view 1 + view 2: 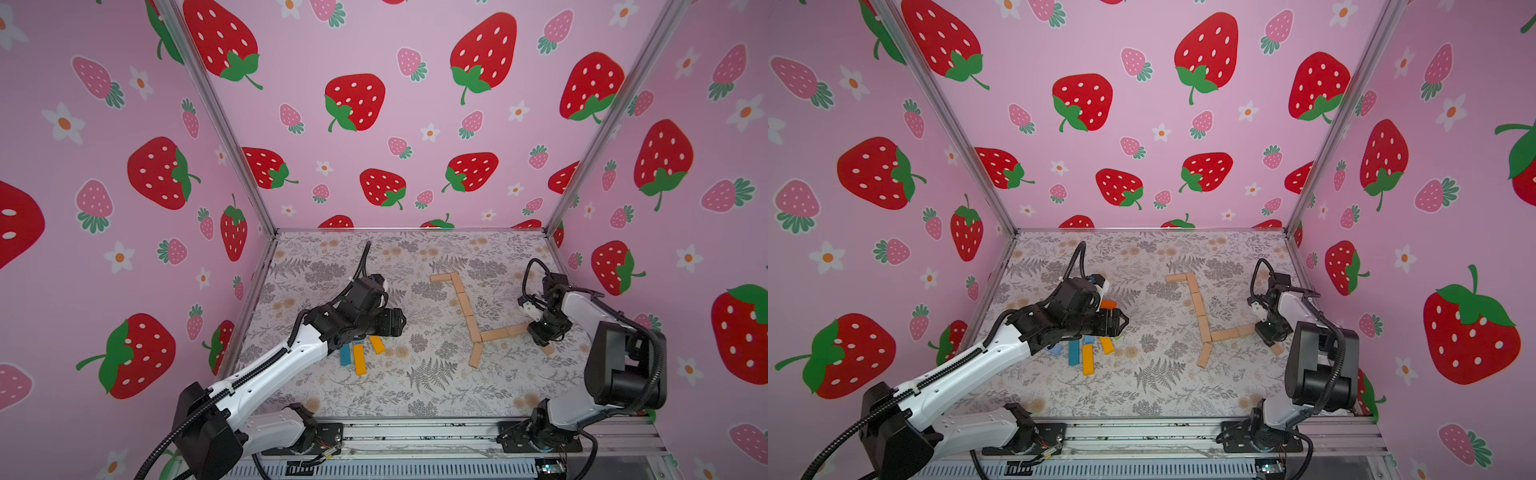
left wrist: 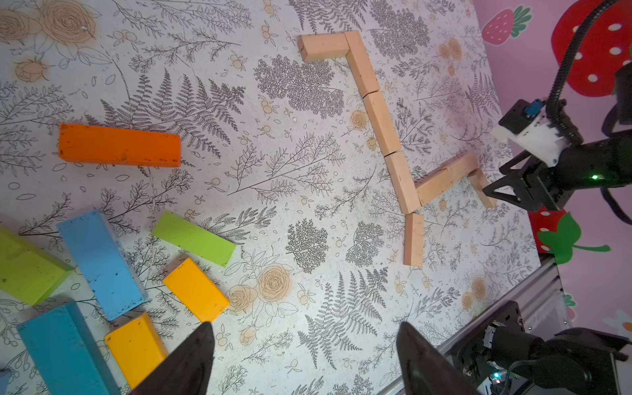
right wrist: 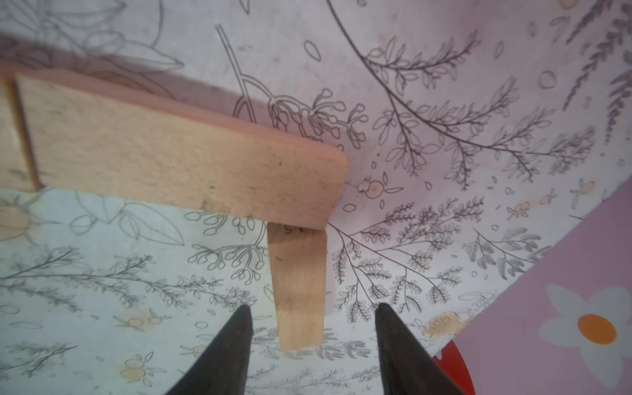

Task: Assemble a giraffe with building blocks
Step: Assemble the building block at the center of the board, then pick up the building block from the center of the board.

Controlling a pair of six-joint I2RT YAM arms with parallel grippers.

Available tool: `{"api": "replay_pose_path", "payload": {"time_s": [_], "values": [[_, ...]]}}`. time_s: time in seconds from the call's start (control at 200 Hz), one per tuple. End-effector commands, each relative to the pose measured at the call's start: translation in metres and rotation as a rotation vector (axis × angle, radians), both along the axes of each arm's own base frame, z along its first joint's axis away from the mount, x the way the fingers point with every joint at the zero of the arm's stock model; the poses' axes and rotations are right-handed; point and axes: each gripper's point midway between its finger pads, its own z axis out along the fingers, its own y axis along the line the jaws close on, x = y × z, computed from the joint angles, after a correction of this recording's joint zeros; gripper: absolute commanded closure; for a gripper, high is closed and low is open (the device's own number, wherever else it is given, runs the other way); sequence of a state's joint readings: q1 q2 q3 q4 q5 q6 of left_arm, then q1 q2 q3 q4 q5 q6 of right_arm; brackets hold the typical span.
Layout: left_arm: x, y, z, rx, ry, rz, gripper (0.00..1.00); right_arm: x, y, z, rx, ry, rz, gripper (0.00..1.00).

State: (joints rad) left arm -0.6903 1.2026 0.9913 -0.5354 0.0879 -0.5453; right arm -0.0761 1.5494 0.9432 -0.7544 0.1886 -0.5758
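Tan building blocks lie flat as a giraffe outline in both top views: a head and neck chain, a body row and a front leg. A short tan block lies on the mat with one end against the last body block. My right gripper stands open astride this block, with a gap on each side. Painted blocks are scattered at the left: orange, green, blue, yellow. My left gripper hovers open over the mat beside them, holding nothing.
The floral mat is boxed in by strawberry-print walls at the left, back and right. An aluminium rail with both arm bases runs along the front. The left arm hides part of the painted pile in the top views.
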Motion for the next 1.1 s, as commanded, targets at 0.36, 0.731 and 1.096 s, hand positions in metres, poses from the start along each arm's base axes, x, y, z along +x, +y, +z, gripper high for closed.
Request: {"api": "replay_pose_path", "payload": {"time_s": [0.36, 0.731, 1.096], "values": [[0.002, -0.001, -0.004, 0.01, 0.005, -0.006, 0.15, 0.006, 0.004, 0.134, -0.023, -0.283, -0.016, 0.15], [-0.002, 0.032, 0.01, 0.135, -0.035, 0.055, 0.16, 0.022, 0.0, 0.238, -0.076, -0.619, -0.447, 0.01], [-0.017, 0.08, 0.018, 0.223, -0.033, 0.224, 0.16, 0.037, 0.112, 0.229, 0.43, -0.553, -0.59, 0.01]]}}
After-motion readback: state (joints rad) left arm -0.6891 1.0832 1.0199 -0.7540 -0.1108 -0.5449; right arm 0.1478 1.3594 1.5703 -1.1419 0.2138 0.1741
